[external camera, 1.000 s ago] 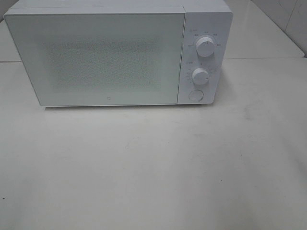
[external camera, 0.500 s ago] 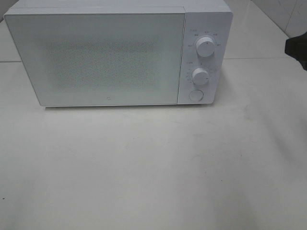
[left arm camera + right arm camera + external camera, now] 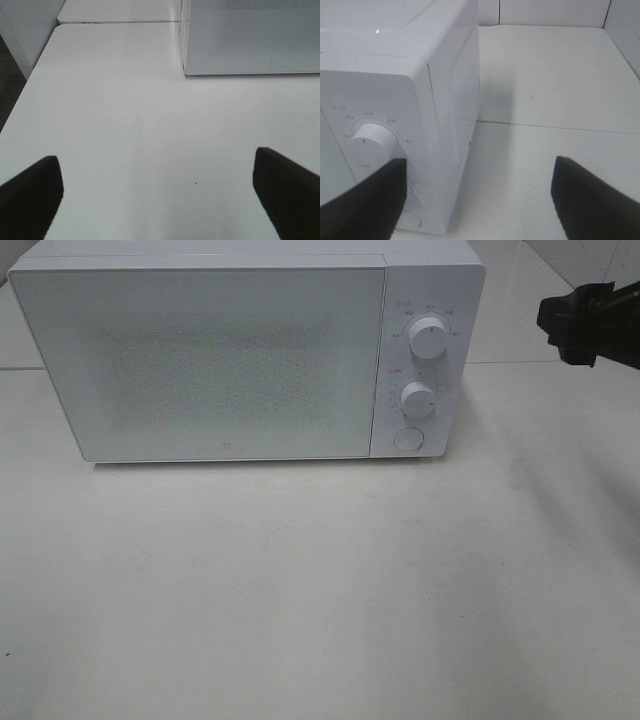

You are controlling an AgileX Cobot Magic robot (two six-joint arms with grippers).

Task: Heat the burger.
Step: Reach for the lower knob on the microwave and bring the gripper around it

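Closed white microwave (image 3: 200, 360), white table (image 3: 320, 590)

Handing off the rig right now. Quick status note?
Left end effector: open, empty, over bare table near the microwave.
Right end effector: open, empty, in the air right of the microwave, close to its upper knob.
Burger: not in any view. The door is shut, so I cannot tell if it's inside.
Done: unclear.
Left: confirm the burger is inside, then probably start the microwave.
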